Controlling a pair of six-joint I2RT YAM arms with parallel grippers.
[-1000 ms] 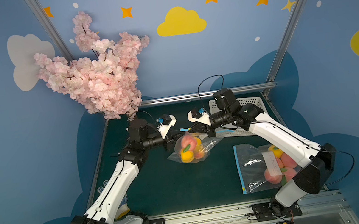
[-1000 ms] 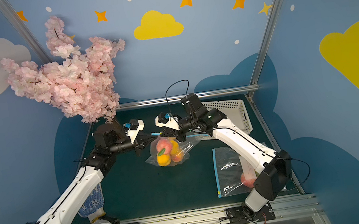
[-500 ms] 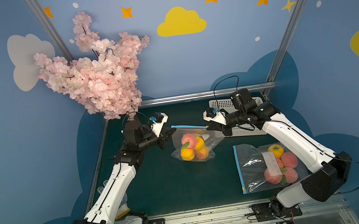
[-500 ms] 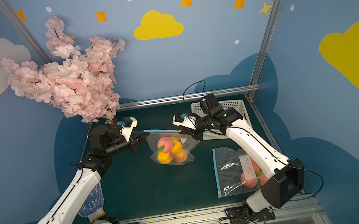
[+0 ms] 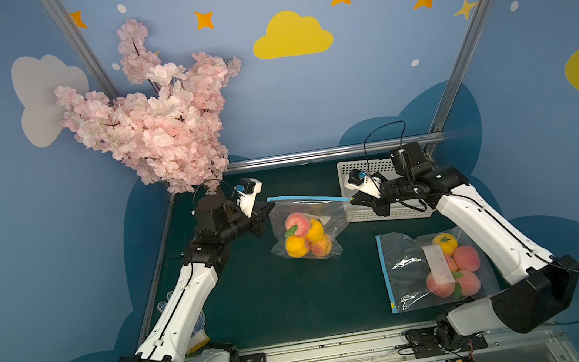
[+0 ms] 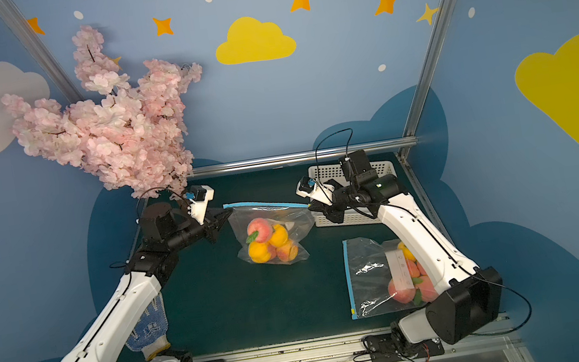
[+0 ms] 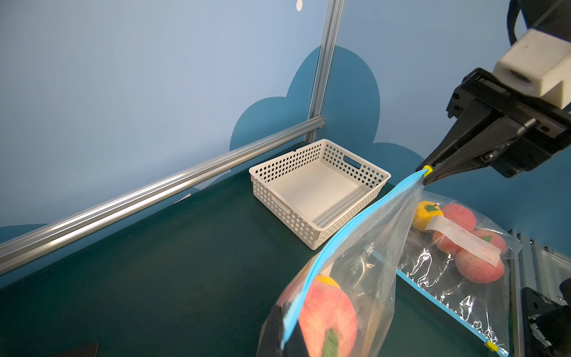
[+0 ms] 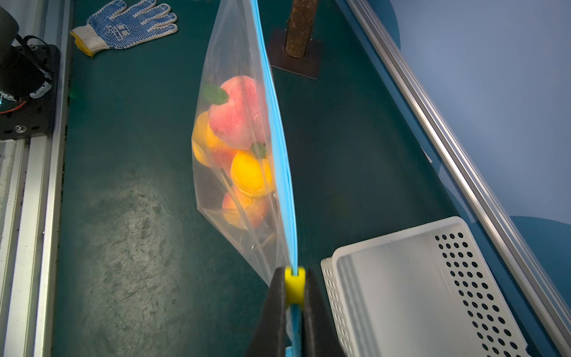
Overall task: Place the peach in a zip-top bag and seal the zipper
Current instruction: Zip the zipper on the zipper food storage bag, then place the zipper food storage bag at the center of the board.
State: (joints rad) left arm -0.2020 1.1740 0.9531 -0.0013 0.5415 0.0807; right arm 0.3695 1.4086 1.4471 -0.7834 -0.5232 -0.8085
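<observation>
A clear zip-top bag (image 5: 307,235) (image 6: 273,240) hangs between my two grippers, its blue zipper (image 5: 306,199) (image 8: 278,148) pulled taut and straight. Inside are a pink peach (image 5: 296,223) (image 6: 259,229) (image 8: 238,112) (image 7: 327,312) and several orange and yellow fruits. My left gripper (image 5: 269,208) (image 6: 227,214) (image 7: 285,312) is shut on the zipper's left end. My right gripper (image 5: 352,200) (image 6: 310,206) (image 8: 293,278) (image 7: 428,176) is shut on the yellow slider (image 8: 294,284) (image 7: 427,170) at the zipper's right end. The bag's bottom rests on the green table.
A white perforated basket (image 5: 401,212) (image 7: 278,197) (image 8: 417,293) stands just behind my right gripper. A second bag of fruit (image 5: 433,265) (image 6: 375,274) lies front right. A dotted glove (image 6: 146,328) (image 8: 123,24) lies front left. The blossom tree (image 5: 155,124) stands at the back left.
The grippers were close together above the bag; they have moved apart, the right one travelling right along the zipper with the slider, and the zipper is now drawn out straight.
</observation>
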